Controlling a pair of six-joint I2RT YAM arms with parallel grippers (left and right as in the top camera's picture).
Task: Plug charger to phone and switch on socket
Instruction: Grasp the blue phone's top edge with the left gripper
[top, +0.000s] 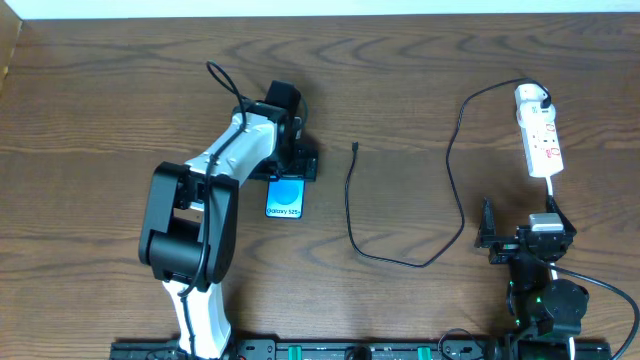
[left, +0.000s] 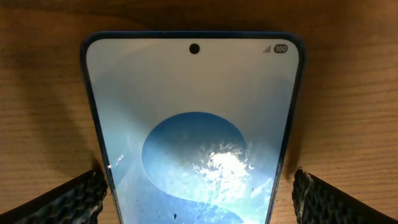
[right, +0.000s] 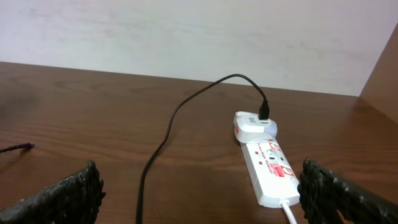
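Phone (left: 194, 124) btwn L pincer (left: 199, 202) jaws

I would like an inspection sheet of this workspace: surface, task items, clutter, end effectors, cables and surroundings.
Surface: brown wooden table, grain visible.
Job's things: phone lies screen up, lit; power strip at far right; charger cable tip lies loose, apart from the phone.
Clutter: nothing seen.
End effectors: left end effector open, fingers either side of the phone; right end effector open, empty, facing the power strip.
Cables: charger cable runs from a white adapter in the power strip; white cord leaves the strip's near end.
Surroundings: pale wall behind the table.
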